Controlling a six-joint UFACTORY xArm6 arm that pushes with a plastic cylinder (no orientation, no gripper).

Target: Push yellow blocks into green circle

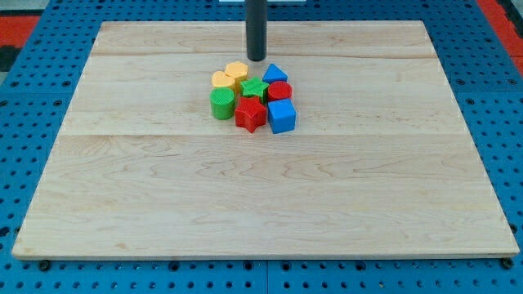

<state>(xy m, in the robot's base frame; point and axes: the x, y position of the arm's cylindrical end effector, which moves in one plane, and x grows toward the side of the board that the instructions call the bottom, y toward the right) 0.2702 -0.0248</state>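
Note:
Two yellow blocks sit at the top left of a tight cluster: a yellow heart (222, 79) and a yellow hexagon-like block (237, 71) just to its upper right. The green circle, a green cylinder (221, 104), stands directly below the yellow heart, touching or nearly touching it. My tip (257, 59) is a dark rod end just above and right of the yellow hexagon block, between it and the blue triangle (274, 73), a small gap from both.
The cluster also holds a green star (254, 88), a red cylinder (280, 91), a red star (251, 115) and a blue cube (281, 116). The wooden board (261, 196) lies on a blue perforated table.

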